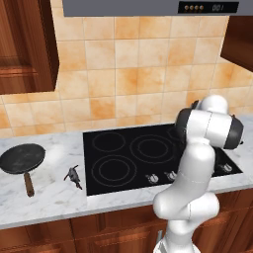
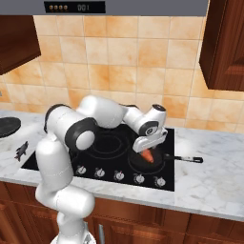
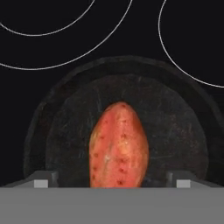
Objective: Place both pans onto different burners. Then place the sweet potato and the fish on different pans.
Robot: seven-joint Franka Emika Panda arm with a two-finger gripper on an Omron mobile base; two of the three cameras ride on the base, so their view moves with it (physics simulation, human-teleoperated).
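A black pan with a thin dark handle sits on the cooktop's front right burner. The orange-red sweet potato lies inside it, also seen as the sweet potato. My gripper hangs just over it, open, its fingertips standing wide of the potato on both sides without touching it. The other pan, with a brown wooden handle, rests on the marble counter left of the cooktop. The small grey fish lies on the counter between that pan and the cooktop.
Grey burner rings mark the glossy black cooktop, with silver knobs along its front edge. Tiled wall behind, wooden cabinets above left and right, range hood overhead. My white arm hides the cooktop's right part in the left base view.
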